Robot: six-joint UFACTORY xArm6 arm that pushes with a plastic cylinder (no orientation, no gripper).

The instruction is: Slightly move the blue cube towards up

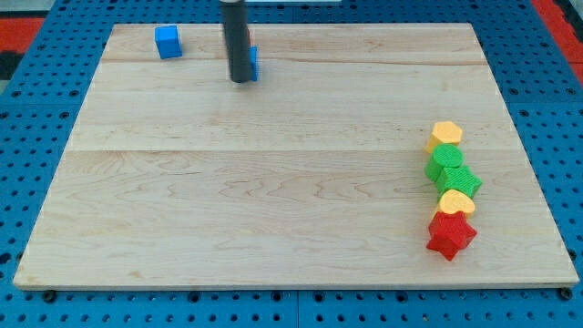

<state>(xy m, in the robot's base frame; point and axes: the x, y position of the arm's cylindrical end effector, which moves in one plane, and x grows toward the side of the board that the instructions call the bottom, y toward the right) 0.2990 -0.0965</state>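
Observation:
A blue cube (167,42) sits near the top left of the wooden board (273,182). My tip (241,80) is to the cube's right, at the end of the dark rod. A second blue block (253,62) is mostly hidden behind the rod, its shape unclear; only its right edge shows, touching or very close to the rod. The tip is about 80 pixels right of the blue cube and a little lower.
At the right, a column of blocks runs downward: a yellow block (446,135), a green block (445,159), a green star-shaped block (460,180), a yellow heart-like block (455,202) and a red star (451,235). A blue pegboard surrounds the board.

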